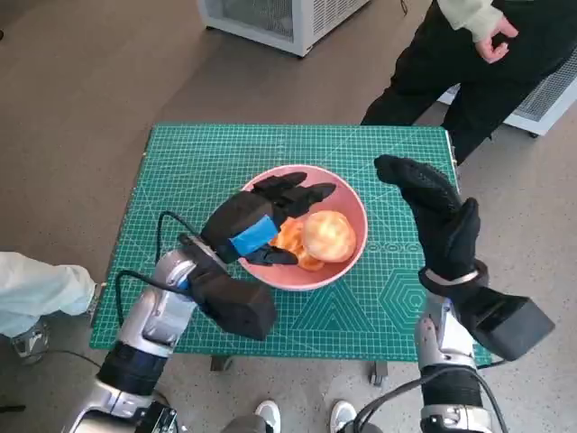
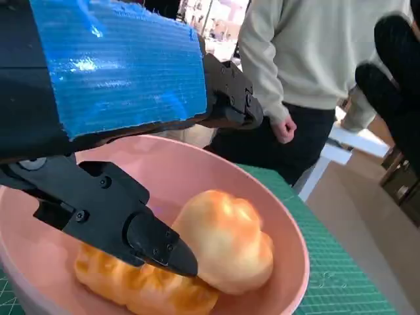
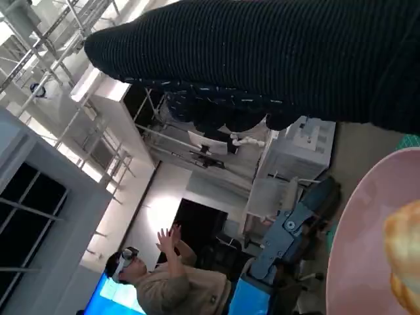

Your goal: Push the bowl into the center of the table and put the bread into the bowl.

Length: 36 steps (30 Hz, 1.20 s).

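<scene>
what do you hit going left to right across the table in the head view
left hand → bread inside the bowl → right hand, raised over the table's right side

The pink bowl (image 1: 347,257) with the bread (image 1: 328,235) in it sits mid-table (image 1: 180,171), its near-left side blocked by the left hand (image 1: 261,221) reaching over the rim, while the green surface beyond, left and right of it lies open, the right hand (image 1: 433,203) raised just beside it.
</scene>
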Each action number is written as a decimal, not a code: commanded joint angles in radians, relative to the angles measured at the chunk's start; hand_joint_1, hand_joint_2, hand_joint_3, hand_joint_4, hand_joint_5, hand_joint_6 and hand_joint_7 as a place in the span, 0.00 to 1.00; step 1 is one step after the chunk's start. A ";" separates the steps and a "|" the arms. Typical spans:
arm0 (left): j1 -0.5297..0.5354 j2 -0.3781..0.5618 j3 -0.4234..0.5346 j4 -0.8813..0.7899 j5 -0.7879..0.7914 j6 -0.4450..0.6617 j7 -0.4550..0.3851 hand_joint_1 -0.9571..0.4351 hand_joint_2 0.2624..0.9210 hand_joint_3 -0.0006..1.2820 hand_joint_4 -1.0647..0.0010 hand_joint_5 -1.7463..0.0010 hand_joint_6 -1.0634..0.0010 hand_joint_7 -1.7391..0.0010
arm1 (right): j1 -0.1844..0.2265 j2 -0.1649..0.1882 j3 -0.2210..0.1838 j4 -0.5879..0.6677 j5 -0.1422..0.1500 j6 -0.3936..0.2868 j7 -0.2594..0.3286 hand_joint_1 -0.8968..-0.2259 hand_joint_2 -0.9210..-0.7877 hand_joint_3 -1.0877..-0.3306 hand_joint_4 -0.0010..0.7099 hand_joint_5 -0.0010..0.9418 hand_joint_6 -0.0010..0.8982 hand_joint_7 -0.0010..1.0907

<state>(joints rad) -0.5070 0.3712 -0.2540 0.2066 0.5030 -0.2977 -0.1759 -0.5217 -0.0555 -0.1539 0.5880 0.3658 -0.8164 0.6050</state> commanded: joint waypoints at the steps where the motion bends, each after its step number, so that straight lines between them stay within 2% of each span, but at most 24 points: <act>1: 0.030 0.012 0.058 -0.044 -0.122 -0.046 -0.031 0.32 0.88 0.01 0.84 1.00 0.79 0.99 | 0.029 -0.003 0.001 -0.003 -0.006 0.018 -0.009 0.24 0.00 0.30 0.26 0.00 0.00 0.53; 3: 0.039 0.002 0.088 -0.042 -0.207 -0.085 -0.044 0.28 0.94 0.03 0.85 1.00 0.82 1.00 | 0.029 -0.003 0.001 -0.005 -0.006 0.020 -0.010 0.24 0.00 0.30 0.26 0.00 0.00 0.53; 5: 0.049 -0.017 0.115 -0.031 -0.291 -0.145 -0.048 0.23 0.97 0.11 0.86 1.00 0.85 1.00 | 0.030 -0.004 0.001 -0.009 -0.006 0.021 -0.012 0.24 0.00 0.30 0.26 0.00 0.00 0.53; 6: 0.053 -0.025 0.125 -0.026 -0.324 -0.174 -0.048 0.22 0.98 0.18 0.87 1.00 0.86 1.00 | 0.031 -0.004 0.001 -0.011 -0.007 0.022 -0.013 0.24 0.00 0.30 0.26 0.00 0.00 0.53; 7: 0.058 -0.047 0.140 -0.018 -0.386 -0.221 -0.052 0.21 0.99 0.21 0.87 1.00 0.87 1.00 | 0.030 -0.005 0.000 -0.013 -0.008 0.023 -0.016 0.24 0.00 0.30 0.26 0.00 0.00 0.53; 8: 0.061 -0.062 0.151 -0.011 -0.429 -0.256 -0.056 0.20 0.99 0.29 0.88 1.00 0.89 1.00 | 0.030 -0.005 0.000 -0.015 -0.009 0.023 -0.018 0.24 0.00 0.30 0.26 0.00 0.00 0.53; 10: 0.064 -0.094 0.174 0.007 -0.520 -0.318 -0.070 0.19 1.00 0.37 0.89 1.00 0.91 1.00 | 0.029 -0.006 -0.002 -0.019 -0.011 0.025 -0.023 0.24 0.00 0.30 0.25 0.00 0.00 0.53; 13: 0.068 -0.141 0.208 0.048 -0.649 -0.387 -0.107 0.17 1.00 0.43 0.90 1.00 0.92 1.00 | 0.027 -0.009 -0.004 -0.028 -0.010 0.030 -0.030 0.24 0.00 0.30 0.24 0.00 0.00 0.53; 18: 0.068 -0.192 0.257 0.117 -0.813 -0.459 -0.190 0.14 1.00 0.39 0.93 1.00 0.90 0.99 | 0.016 -0.013 -0.006 -0.045 -0.009 0.041 -0.043 0.25 0.00 0.30 0.22 0.00 0.00 0.52; 27: 0.066 -0.231 0.330 0.148 -1.003 -0.481 -0.348 0.15 1.00 0.34 0.95 1.00 0.89 0.98 | -0.015 -0.021 -0.003 -0.081 -0.029 0.059 -0.082 0.24 0.00 0.32 0.22 0.00 0.00 0.52; 36: 0.076 -0.258 0.365 0.115 -1.040 -0.415 -0.377 0.14 1.00 0.33 0.93 0.99 0.87 0.98 | -0.043 -0.032 0.006 -0.098 -0.043 0.052 -0.096 0.24 0.00 0.36 0.24 0.01 0.01 0.53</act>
<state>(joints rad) -0.4420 0.1245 0.0993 0.3372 -0.5287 -0.7322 -0.5425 -0.5649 -0.0782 -0.1529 0.4944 0.3428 -0.7705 0.5168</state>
